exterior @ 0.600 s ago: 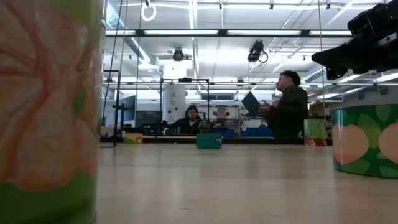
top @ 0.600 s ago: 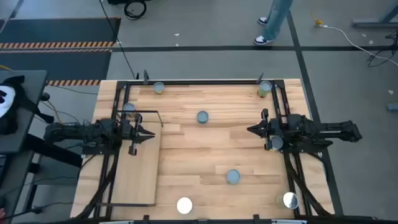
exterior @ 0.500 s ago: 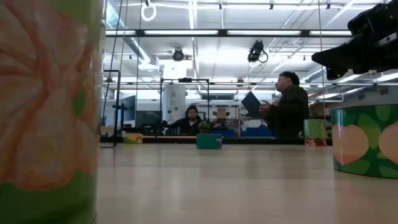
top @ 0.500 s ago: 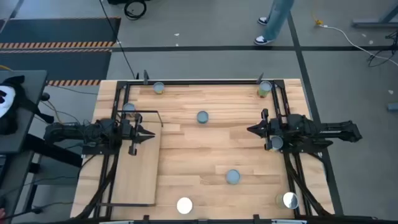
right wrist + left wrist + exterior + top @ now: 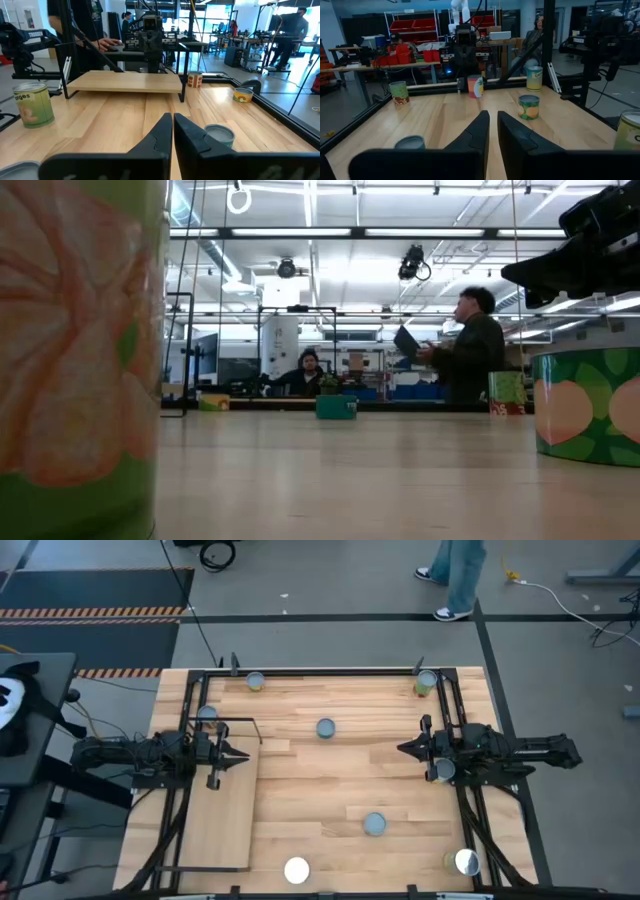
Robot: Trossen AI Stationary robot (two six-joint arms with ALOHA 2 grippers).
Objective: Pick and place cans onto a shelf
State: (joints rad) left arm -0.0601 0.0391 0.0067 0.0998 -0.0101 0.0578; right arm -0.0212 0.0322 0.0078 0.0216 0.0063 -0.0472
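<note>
A: What sits at the left of the table?
B: The shelf (image 5: 222,802), a light board in a black frame, lies flat there; the left gripper (image 5: 240,755) hovers over its far end, fingers slightly apart and holding nothing; one can (image 5: 207,714) stands just beyond it.
A: And across the middle?
B: Cans are scattered apart on the tabletop (image 5: 340,785): one at the centre (image 5: 325,728), one nearer the front (image 5: 374,824), a white-topped one (image 5: 297,870) at the front edge.
A: The right side?
B: The right gripper (image 5: 404,749) is clenched and empty; a can (image 5: 443,771) stands beside its arm.
</note>
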